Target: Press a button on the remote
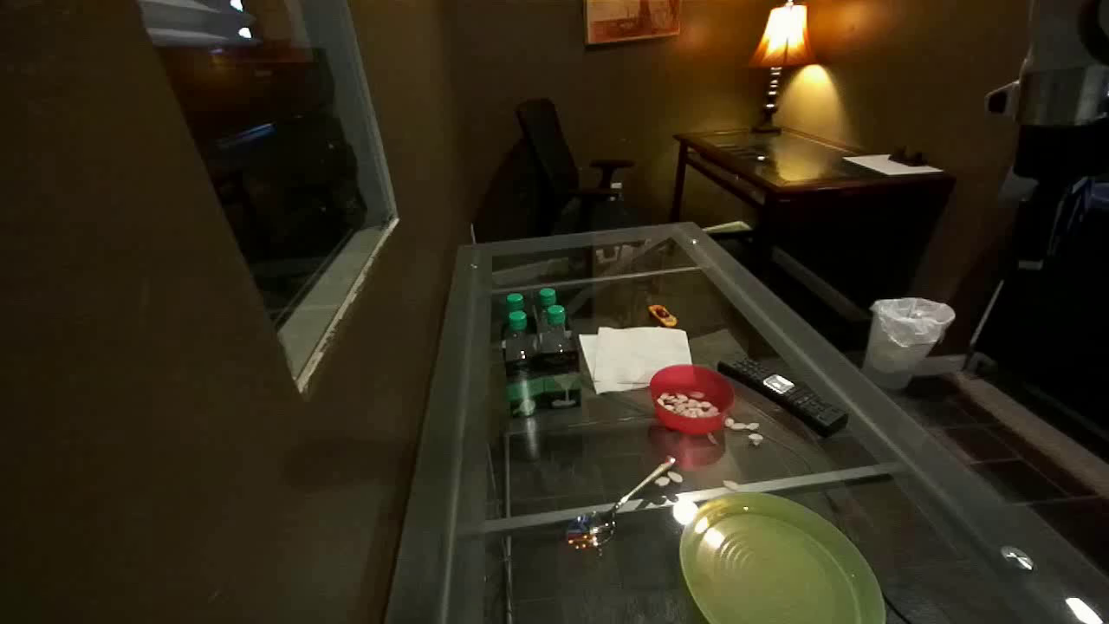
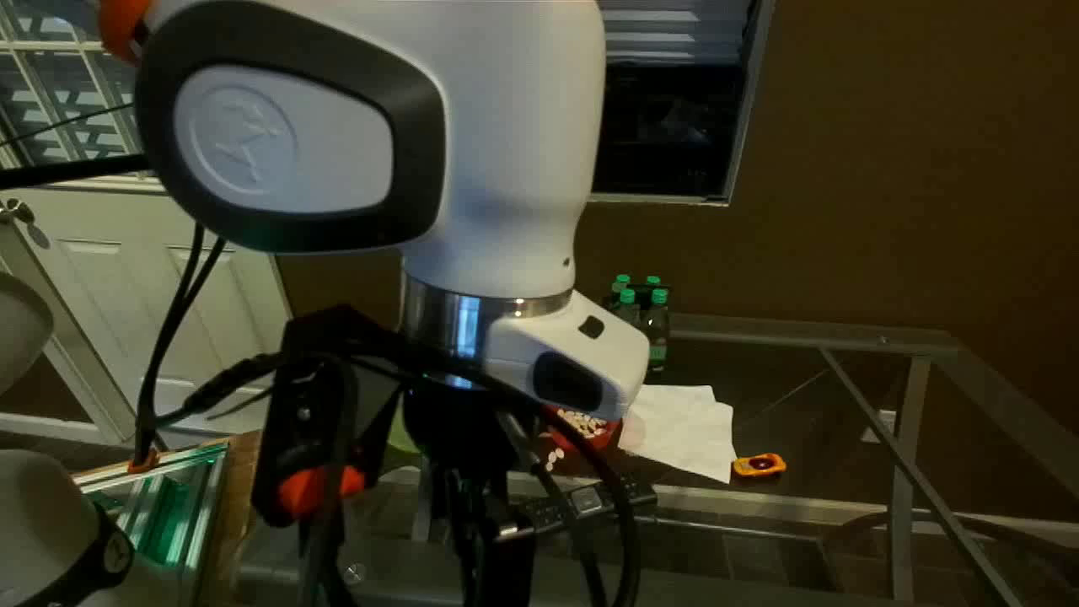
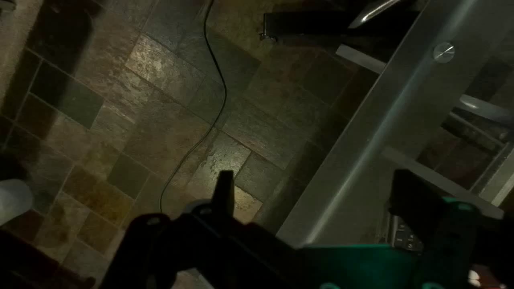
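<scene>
the remote (image 1: 784, 395) lies on the glass table (image 1: 440, 468), just beside the red bowl (image 1: 689, 379). in the wrist view the claw (image 3: 313, 186) stands spread, with the table's edge (image 3: 357, 172) and tiled floor (image 3: 180, 120) showing between its fingers (image 3: 224, 190).

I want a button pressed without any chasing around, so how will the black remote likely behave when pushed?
The remote looks like a straight bar, so it is probably stiff. Lying flat, it seems unlikely to roll or tip. The smooth-looking glass tabletop may let it slide under a sideways push.
</scene>
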You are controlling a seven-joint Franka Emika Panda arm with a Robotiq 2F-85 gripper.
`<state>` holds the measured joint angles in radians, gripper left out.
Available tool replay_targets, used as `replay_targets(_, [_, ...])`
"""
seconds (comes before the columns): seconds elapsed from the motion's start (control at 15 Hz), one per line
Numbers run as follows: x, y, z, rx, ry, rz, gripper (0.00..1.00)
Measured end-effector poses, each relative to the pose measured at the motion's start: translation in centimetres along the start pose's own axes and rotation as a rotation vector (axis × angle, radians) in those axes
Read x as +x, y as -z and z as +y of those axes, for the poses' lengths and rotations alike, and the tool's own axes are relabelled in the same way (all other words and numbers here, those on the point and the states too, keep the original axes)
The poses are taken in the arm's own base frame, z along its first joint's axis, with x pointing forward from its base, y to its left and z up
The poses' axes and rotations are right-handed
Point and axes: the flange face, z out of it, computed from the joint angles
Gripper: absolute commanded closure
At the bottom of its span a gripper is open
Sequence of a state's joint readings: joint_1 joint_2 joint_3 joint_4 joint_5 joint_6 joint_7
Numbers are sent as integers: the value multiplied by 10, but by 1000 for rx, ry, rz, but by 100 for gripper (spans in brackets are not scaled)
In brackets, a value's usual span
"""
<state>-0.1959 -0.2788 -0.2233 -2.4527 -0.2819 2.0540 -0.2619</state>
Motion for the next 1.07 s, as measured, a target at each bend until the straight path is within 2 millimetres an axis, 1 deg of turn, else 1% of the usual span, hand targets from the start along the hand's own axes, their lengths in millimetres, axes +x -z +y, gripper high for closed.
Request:
replay_targets(0.27, [0,0,-1,2,1,0,0])
replay_targets(0.4, [5,-3,-13,17,21,10,0])
replay_targets(0.47, [10,-6,-23,32,36,16,25])
replay_targets(0.53, [16,-10,-37,51,52,23,26])
replay_targets(0.6, [23,-16,-51,73,65,30,32])
replay_targets(0.67, [32,-22,-64,96,73,40,41])
replay_targets(0.73, [40,-29,-74,119,74,46,47])
replay_targets(0.8, [47,-36,-82,139,70,47,56])
replay_targets(0.87, [54,-45,-87,153,65,45,62])
replay_targets(1.07, [77,-67,-99,172,59,45,82])
